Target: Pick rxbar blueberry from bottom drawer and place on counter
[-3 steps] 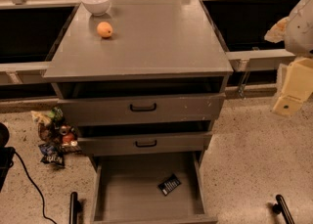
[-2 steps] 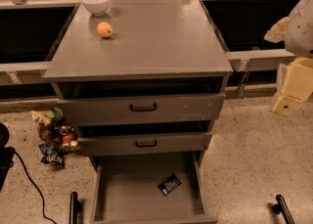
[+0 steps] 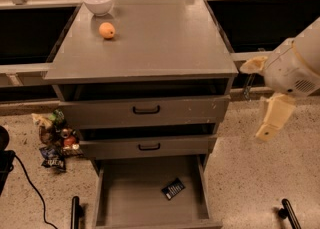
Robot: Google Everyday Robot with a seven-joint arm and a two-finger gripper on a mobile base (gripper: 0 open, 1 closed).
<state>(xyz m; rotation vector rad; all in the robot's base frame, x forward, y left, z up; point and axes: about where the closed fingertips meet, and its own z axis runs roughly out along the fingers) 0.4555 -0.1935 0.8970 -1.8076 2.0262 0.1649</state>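
The rxbar blueberry (image 3: 173,188), a small dark flat bar with white print, lies inside the open bottom drawer (image 3: 120,198), towards its right side. The counter (image 3: 150,43) is the grey top of the cabinet. My gripper (image 3: 272,119), a cream part hanging from the white arm (image 3: 295,68), is at the right of the cabinet, level with the upper drawers. It is well above and to the right of the bar and holds nothing that I can see.
A white bowl (image 3: 98,3) and an orange (image 3: 106,30) sit at the counter's back left. Two upper drawers with black handles (image 3: 146,109) are nearly shut. Crumpled snack wrappers (image 3: 54,140) lie on the floor at the left. A black cable (image 3: 27,183) runs there too.
The arm and gripper have moved left and down, closer to the cabinet's right side. The bar and drawers have not moved.
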